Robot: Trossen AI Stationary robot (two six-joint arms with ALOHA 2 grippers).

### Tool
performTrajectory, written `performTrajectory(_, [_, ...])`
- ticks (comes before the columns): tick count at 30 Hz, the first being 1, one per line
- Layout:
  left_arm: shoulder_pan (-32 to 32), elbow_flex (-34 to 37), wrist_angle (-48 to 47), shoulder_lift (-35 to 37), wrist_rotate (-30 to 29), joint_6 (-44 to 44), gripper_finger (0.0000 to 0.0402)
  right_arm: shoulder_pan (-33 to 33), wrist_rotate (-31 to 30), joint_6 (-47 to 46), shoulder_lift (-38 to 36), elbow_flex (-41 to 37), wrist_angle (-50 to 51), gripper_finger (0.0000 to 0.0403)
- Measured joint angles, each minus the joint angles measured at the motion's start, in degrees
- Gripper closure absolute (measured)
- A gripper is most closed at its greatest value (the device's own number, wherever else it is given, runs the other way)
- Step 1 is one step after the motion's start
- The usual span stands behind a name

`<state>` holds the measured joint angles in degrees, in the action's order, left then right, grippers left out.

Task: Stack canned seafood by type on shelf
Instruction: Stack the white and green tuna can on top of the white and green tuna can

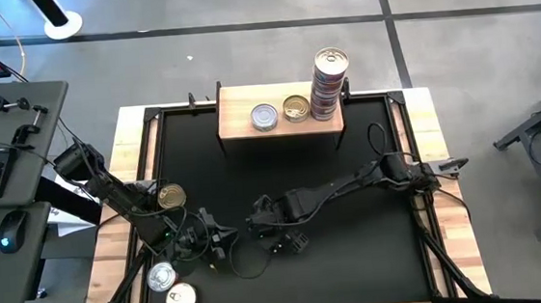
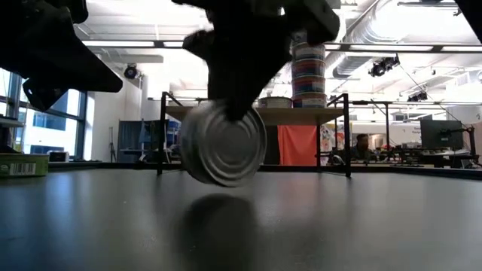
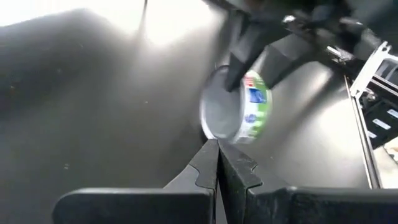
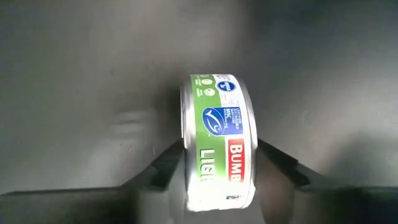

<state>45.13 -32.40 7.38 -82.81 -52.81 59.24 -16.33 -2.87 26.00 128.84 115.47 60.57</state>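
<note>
My right gripper (image 4: 217,168) hangs over the black table's middle (image 1: 279,236), shut on a green-labelled tin (image 4: 217,140) that stands on edge (image 2: 222,144). My left gripper (image 3: 217,165) is shut, low over the table just left of that tin (image 1: 218,241), its tips pointing at it. The pale wood shelf (image 1: 238,110) at the far edge carries a silver-topped tin (image 1: 264,117), a gold-topped tin (image 1: 295,108) and a tall stack of tins (image 1: 329,84), all resting on their flat bottoms. My right gripper pinches the green-labelled tin across its two flat faces, one finger (image 4: 165,165) on each, with the printed side wall (image 4: 224,124) facing the wrist camera. The fingers come from above, pointing down. The tin is on edge and lifted just clear of the table (image 2: 222,177).
A gold-topped tin (image 1: 170,195) lies by the left arm, and two silver-topped tins (image 1: 160,276) (image 1: 180,298) lie at the near left corner. Cables trail across the table near both grippers. There is bare black tabletop (image 1: 355,242) between the grippers and the shelf.
</note>
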Motion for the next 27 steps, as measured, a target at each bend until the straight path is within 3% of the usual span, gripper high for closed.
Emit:
performTrajectory(5, [-0.4,0.0,-0.3,0.0,-0.9,-1.7,0.0402,-0.6,-0.1,-7.7,0.0,5.4,4.6,0.0287])
performTrajectory(7, [-0.7,0.0,-0.7,0.0,-0.9,-2.7,0.0402,-0.7,-2.8,-9.9,-0.2,8.6,6.7,0.0287])
performTrajectory(13, [-1.7,0.0,-3.2,0.0,-4.7,-3.6,0.0402,0.5,-25.8,-11.5,-1.1,19.6,11.6,0.0287])
performTrajectory(18, [-1.0,0.0,-2.5,0.0,-10.1,-6.1,0.0401,4.5,-45.8,-5.7,-3.7,17.3,10.8,0.0287])
performTrajectory(27, [0.3,0.0,1.6,0.0,-11.5,-8.4,0.0401,14.7,-54.3,-4.0,-3.7,17.2,11.2,0.0287])
